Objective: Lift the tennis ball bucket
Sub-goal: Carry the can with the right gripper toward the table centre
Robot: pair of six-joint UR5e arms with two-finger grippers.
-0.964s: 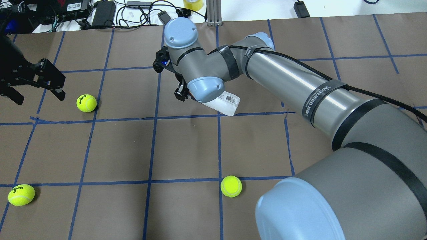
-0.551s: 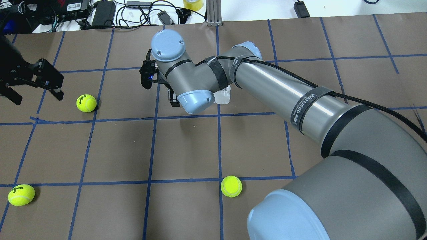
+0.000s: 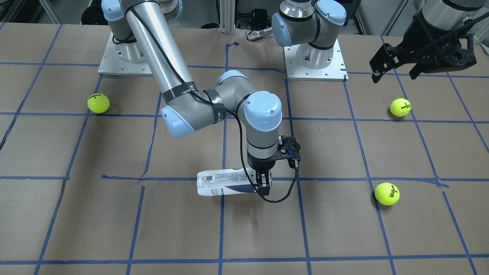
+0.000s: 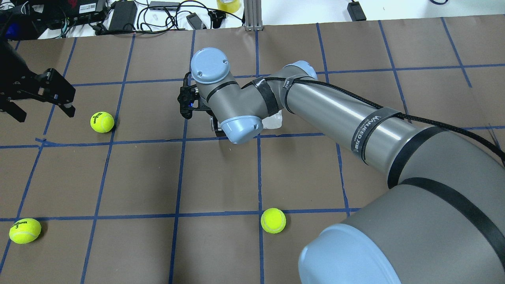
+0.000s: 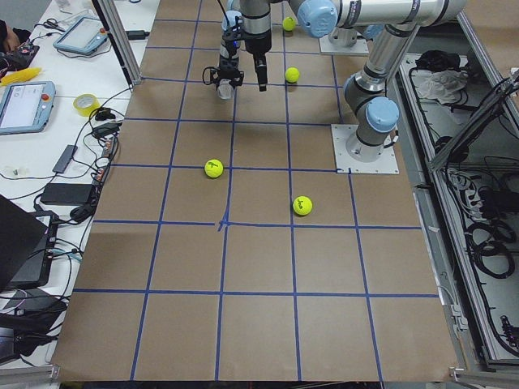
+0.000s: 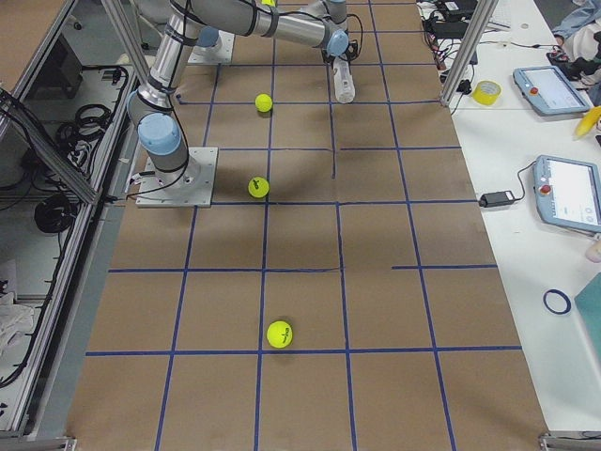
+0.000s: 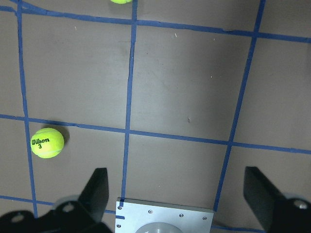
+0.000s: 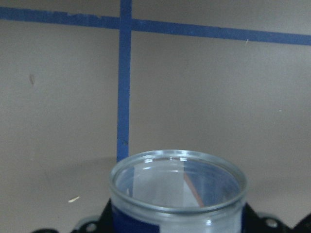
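Right gripper clamped low; left gripper spread, raised

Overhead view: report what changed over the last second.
The right gripper, shut on the tennis ball bucket, swung it toward the robot's left, then partway back; less of the bucket shows now. The left gripper stayed open and idle; the three tennis balls did not move.

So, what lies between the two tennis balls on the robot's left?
Only bare paper and blue tape lines separate the near ball and far ball, front-facing view.
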